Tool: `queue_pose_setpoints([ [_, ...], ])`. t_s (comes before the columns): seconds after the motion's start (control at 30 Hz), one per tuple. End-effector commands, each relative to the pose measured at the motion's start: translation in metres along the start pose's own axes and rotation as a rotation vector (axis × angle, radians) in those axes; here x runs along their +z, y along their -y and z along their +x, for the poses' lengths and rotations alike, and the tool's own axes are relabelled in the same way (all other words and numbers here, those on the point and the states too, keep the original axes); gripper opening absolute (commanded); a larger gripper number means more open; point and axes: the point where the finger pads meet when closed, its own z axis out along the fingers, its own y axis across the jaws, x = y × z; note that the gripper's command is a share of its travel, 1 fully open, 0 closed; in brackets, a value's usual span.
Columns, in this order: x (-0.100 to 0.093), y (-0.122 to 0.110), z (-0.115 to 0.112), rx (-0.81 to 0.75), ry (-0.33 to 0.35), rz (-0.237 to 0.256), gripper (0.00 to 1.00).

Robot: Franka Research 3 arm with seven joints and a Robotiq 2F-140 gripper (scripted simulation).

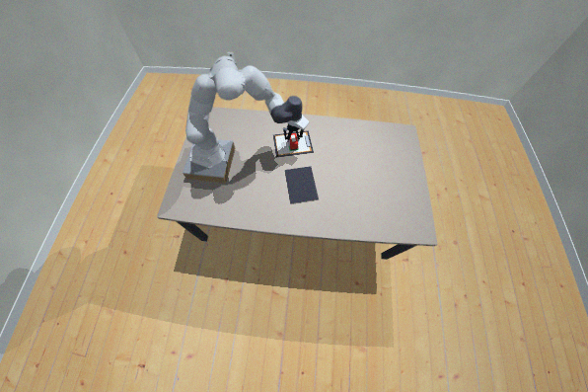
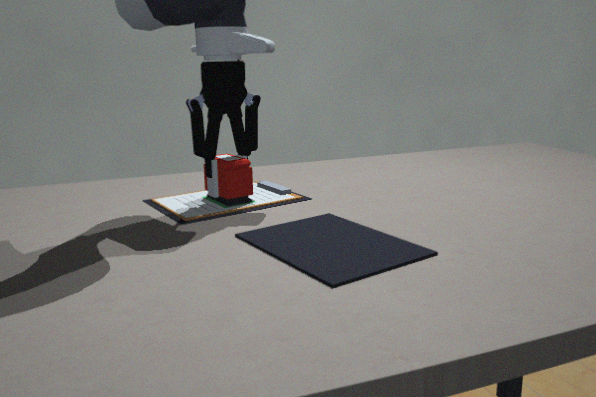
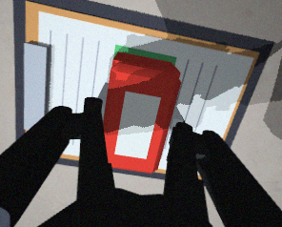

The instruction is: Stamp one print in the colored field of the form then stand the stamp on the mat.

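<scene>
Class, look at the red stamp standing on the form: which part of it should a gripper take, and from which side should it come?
Grip the stamp near its top, across the two long flat sides, coming straight down from above. It stands upright on the form, so those faces are parallel and free. The gripper is shut on it that way now.

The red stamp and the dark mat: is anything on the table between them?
Only the form's near edge and bare table top lie between the red stamp and the dark mat; the exterior view shows it.
</scene>
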Motion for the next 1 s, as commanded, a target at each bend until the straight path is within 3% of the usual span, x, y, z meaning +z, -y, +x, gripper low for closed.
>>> queue_pose_setpoints([
  [0.0,0.003,0.002,0.0,0.008,0.001,0.004,0.21],
  [0.4,0.002,0.002,0.0,0.008,0.001,0.004,0.21],
  [0.97,-0.026,0.002,0.0,0.008,0.001,0.004,0.21],
])
